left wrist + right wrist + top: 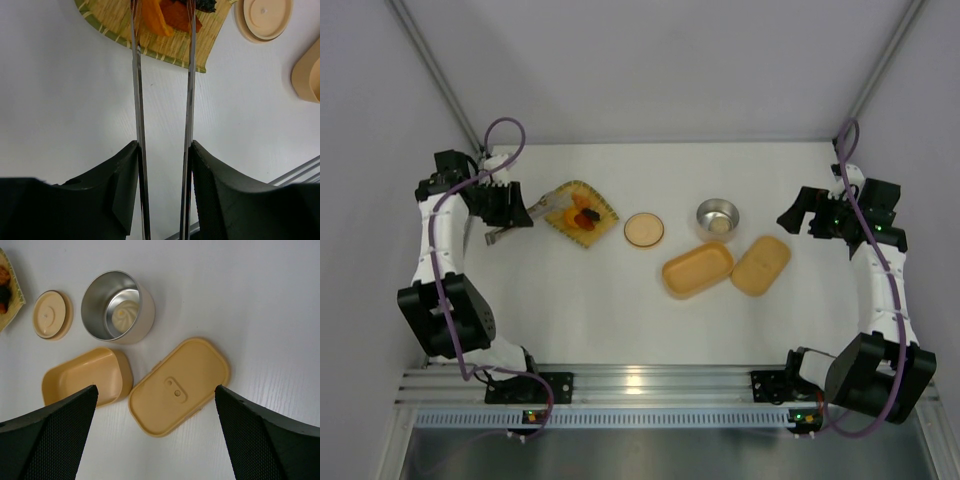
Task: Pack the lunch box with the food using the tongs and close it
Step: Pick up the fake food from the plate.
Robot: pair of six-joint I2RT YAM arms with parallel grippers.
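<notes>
My left gripper (164,145) is shut on the slim silver tongs (136,100), one finger pressing each arm from outside. The tongs reach over the woven tray (170,47), and orange and dark red-brown pieces of food (160,15) lie between their arms; the tips run off the top of the view. From above, the left gripper (508,212) sits just left of the tray (603,205). The open lunch box (697,269) lies mid-table with its flat lid (761,265) beside it on the right. My right gripper (155,387) stands open and empty to the right of the lid (180,385) and the box (82,375).
A round steel bowl (718,216) holding a white dumpling stands behind the lunch box. A round tan lid (643,229) lies between the tray and the bowl. White walls enclose the table on three sides, and an aluminium rail runs along the near edge.
</notes>
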